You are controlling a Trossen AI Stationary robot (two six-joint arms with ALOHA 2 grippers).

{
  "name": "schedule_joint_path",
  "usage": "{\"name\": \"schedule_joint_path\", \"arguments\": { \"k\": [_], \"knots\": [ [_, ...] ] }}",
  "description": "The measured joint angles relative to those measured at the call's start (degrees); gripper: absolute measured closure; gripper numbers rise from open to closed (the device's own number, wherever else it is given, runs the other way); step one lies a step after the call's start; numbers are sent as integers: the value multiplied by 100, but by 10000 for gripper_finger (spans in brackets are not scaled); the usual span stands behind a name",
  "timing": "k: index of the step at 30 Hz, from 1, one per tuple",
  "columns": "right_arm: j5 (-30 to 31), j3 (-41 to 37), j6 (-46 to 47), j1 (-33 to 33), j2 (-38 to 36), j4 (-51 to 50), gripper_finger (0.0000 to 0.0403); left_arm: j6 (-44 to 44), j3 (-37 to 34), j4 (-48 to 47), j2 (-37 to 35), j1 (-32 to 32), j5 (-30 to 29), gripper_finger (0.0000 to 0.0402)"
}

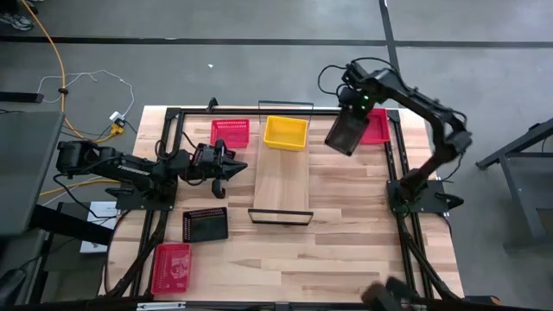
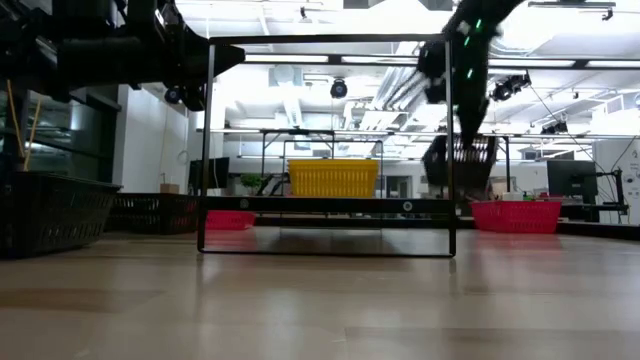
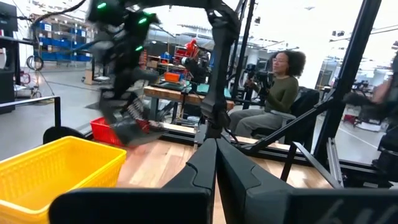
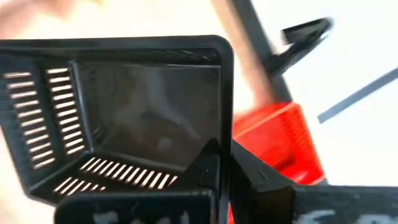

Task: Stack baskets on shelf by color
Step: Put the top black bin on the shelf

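Right hand (image 1: 349, 130) clamped on black basket (image 1: 346, 134) rim, lifted beside shelf (image 1: 282, 177). Best kept level, set down gently. Left hand (image 1: 232, 167) closed, empty.

Wood table (image 1: 346, 259): shelf (image 1: 282, 177) center w/ yellow basket (image 1: 285, 132); red baskets (image 1: 230, 132) (image 1: 170, 267), black basket (image 1: 206, 225) left of shelf.

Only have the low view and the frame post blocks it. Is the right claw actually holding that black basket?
Observer: Yes. The right wrist view shows the right claw shut on the rim of the black basket.
Operator: Over the shelf?
Observer: No. From above, it hangs tilted beside the shelf, between the yellow basket and a red basket.
Operator: Left claw?
Observer: The left claw is shut and empty, left of the shelf.
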Motion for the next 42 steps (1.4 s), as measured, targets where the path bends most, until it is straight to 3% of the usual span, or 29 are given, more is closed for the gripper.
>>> {"name": "schedule_joint_path", "arguments": {
  "k": [7, 11, 14, 18, 23, 31, 36, 42],
  "knots": [
    [-556, -2, 1829, 1221, -890, -1209, 402, -132, 0, 14, -2, 0, 0, 401],
    [-543, -9, 2958, 2224, -1063, -1032, 403, -136, 0, 16, -2, 0, 0, 401],
    [-299, -158, 3653, 2898, -1096, -327, 403, -151, 0, 16, 0, 0, 0, 401],
    [-148, -1003, 4455, 3440, -1115, 899, 403, -179, 0, 15, -2, -2, 2, 401],
    [304, -2270, 5543, 3807, -1116, 2618, 403, -280, 0, 18, -1, 0, 7, 401],
    [298, -3570, 7722, 4114, -1126, 5279, 403, -281, 0, 19, -1, -1, 2, 401],
    [532, -4031, 8594, 4244, -1096, 6195, 403, -282, 0, 19, 0, 0, 2, 401],
    [486, -4100, 8612, 4100, -911, 6264, 403, -282, 0, 50, -2, 0, 0, 401]
  ]
}}
